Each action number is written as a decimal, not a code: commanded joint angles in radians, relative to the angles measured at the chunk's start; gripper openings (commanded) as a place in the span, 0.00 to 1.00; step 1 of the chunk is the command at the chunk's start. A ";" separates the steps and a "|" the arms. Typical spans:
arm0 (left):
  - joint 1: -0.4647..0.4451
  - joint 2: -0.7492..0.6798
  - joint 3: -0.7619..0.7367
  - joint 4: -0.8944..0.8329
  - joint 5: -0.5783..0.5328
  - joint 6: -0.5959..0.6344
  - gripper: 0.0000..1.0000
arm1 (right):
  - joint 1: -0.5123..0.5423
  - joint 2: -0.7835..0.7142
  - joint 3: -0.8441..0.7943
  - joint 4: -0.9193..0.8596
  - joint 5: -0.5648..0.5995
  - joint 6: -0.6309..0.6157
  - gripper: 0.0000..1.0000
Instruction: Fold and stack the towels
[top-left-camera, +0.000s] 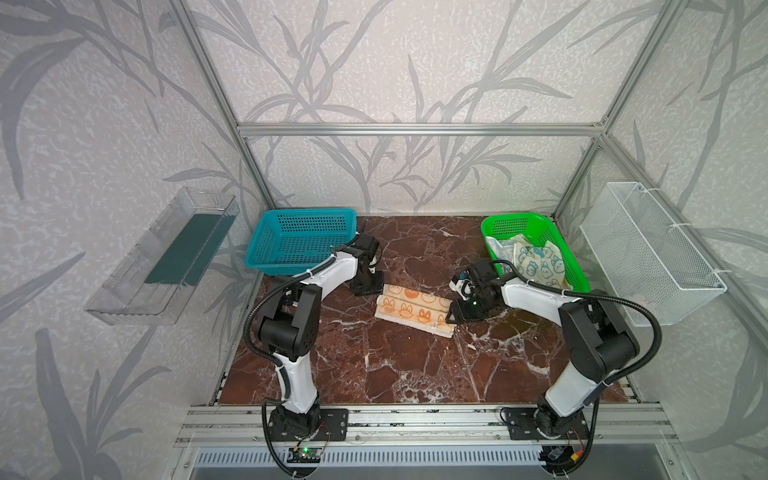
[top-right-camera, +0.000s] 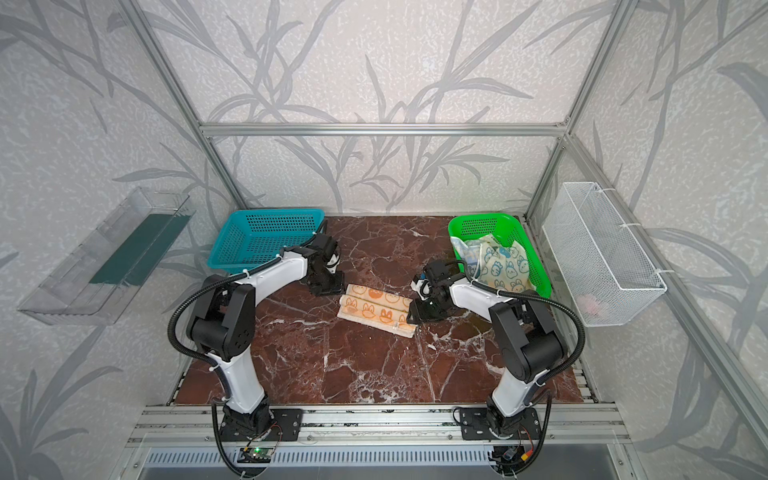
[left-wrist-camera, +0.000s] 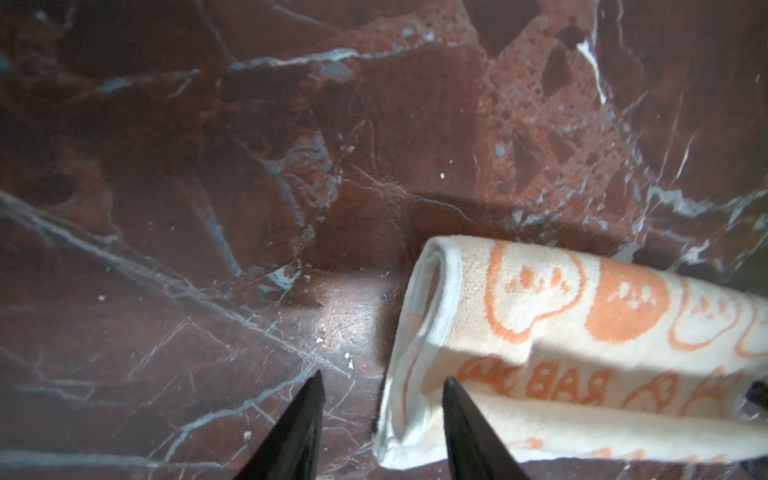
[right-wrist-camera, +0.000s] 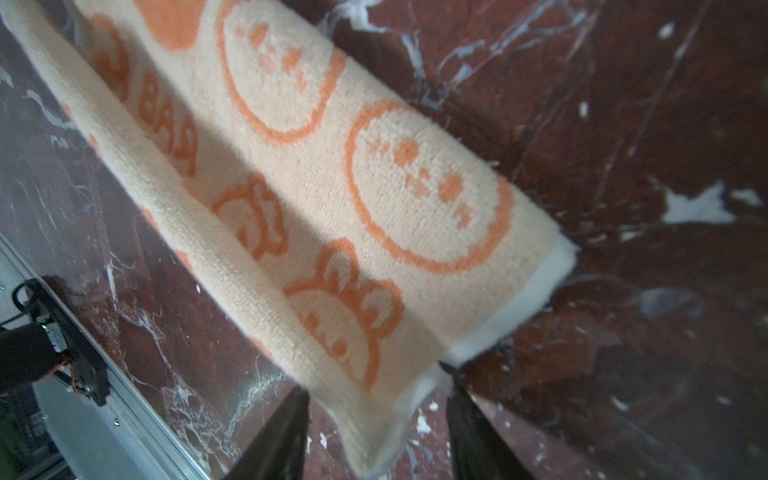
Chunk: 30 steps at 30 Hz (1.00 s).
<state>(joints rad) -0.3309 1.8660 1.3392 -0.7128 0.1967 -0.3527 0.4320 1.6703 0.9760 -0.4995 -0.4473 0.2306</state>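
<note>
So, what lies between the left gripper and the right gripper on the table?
The folded peach towel lies between the left gripper and the right gripper, with one gripper at each end. Both top views show it.

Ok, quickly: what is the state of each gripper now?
Left gripper: open, holding nothing.
Right gripper: open, at the end of the peach towel.

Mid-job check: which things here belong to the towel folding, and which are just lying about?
Job: peach towel, folded on the table; blue-print towels in the green basket.
Lying about: blue basket; clear wall bin; wire wall basket.
</note>
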 joint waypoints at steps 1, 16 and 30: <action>0.000 -0.080 0.072 -0.058 0.000 -0.009 0.66 | 0.005 -0.108 0.029 -0.076 0.026 0.014 0.71; -0.126 -0.044 -0.035 0.214 0.267 -0.284 0.90 | 0.090 -0.082 -0.153 0.303 -0.193 0.314 0.99; -0.143 -0.049 -0.292 0.320 0.226 -0.341 0.91 | 0.033 0.031 -0.073 0.106 -0.041 0.212 0.99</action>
<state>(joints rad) -0.4522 1.8091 1.1046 -0.4137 0.4362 -0.6468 0.5014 1.6646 0.8772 -0.2893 -0.5880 0.4923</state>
